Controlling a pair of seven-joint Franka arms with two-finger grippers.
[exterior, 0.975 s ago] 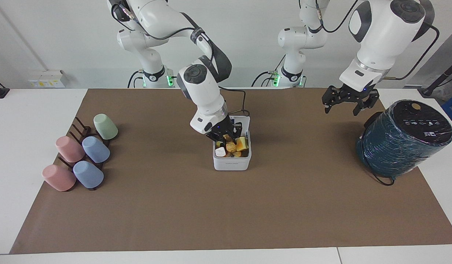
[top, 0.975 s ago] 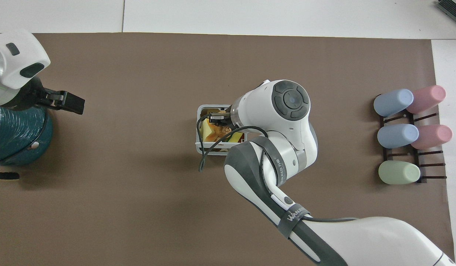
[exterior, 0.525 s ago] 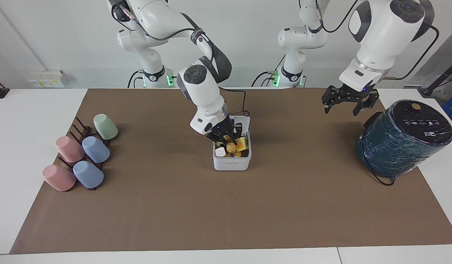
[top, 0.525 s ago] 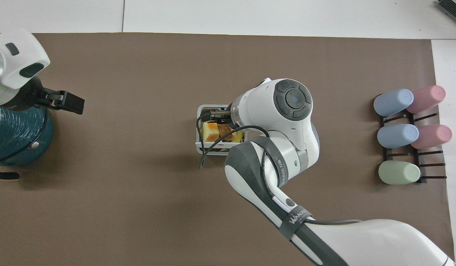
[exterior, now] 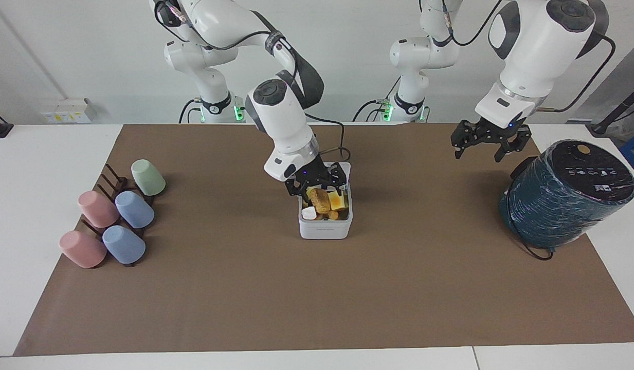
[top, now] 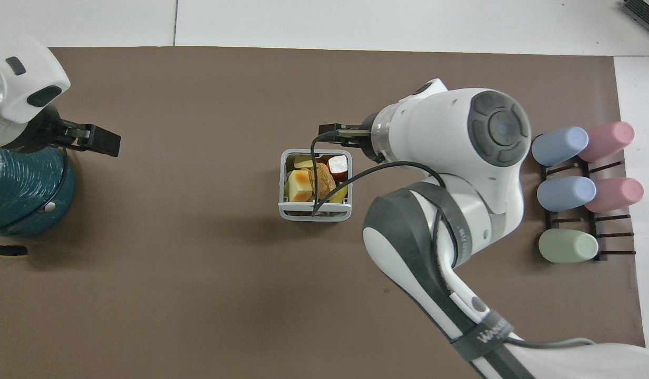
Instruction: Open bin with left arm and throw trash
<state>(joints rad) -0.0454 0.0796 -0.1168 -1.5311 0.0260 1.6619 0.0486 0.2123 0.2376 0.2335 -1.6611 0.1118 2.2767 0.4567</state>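
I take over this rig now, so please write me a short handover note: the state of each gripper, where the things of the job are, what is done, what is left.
Right gripper: open, empty, just above the small white square bin.
Left gripper: open, empty, waiting in the air beside the big dark-teal cylinder.
Bin: mid-mat, open-topped.
Trash: the tan-brown crusty oblong, the yellow wedge block and the orange piece with a white end all lie inside the bin.
Done: trash dropped in.
Left: probably only withdrawing the right arm.
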